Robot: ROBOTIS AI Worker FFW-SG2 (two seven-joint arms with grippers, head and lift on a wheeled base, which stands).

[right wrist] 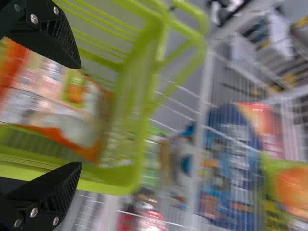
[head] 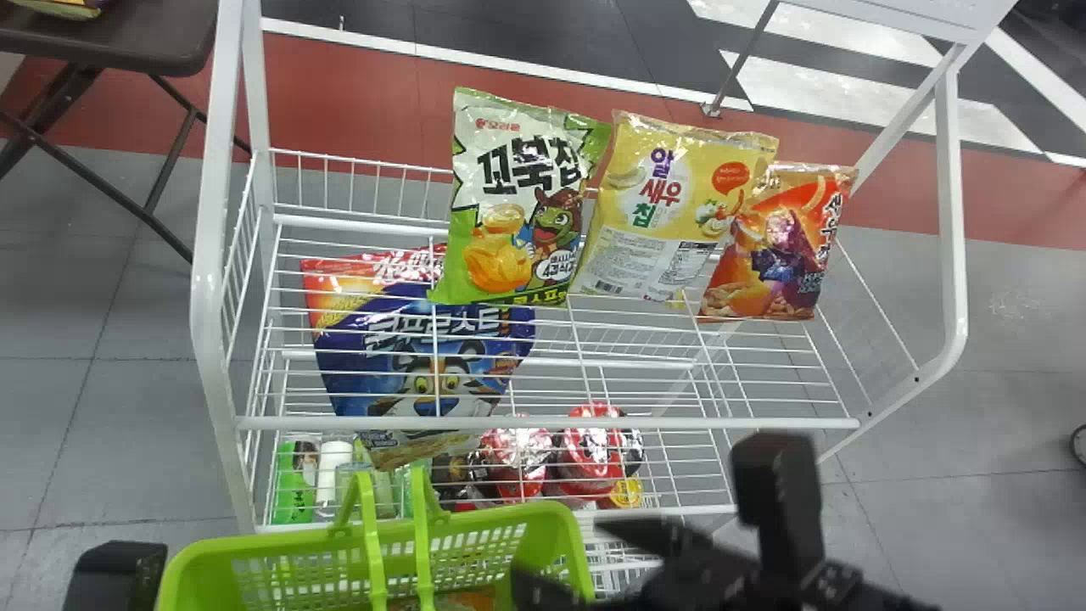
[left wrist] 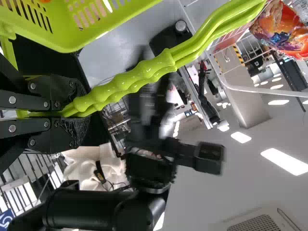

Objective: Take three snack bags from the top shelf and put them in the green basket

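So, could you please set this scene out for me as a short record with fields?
Top shelf, left to right: green bag, yellow bag, orange bag
Below it: blue bag
Green basket: at least one snack bag inside
Left gripper: closed on the basket handle
Right gripper: open at the basket, apparently holding nothing

Shop-style shelving stands in what appears to be a lab or workshop.
In the head view, bright snack bags [head: 526, 204] line a white wire rack [head: 551, 423] at 12 o'clock, red packs [head: 598, 450] below at 6. Grey floor [head: 102, 373] meets a painted red band [head: 365, 98]; a dark table [head: 110, 42] stands at 10 o'clock. The left wrist view shows ceiling light panels [left wrist: 285, 161] and yellow-and-black striping [left wrist: 238, 54].
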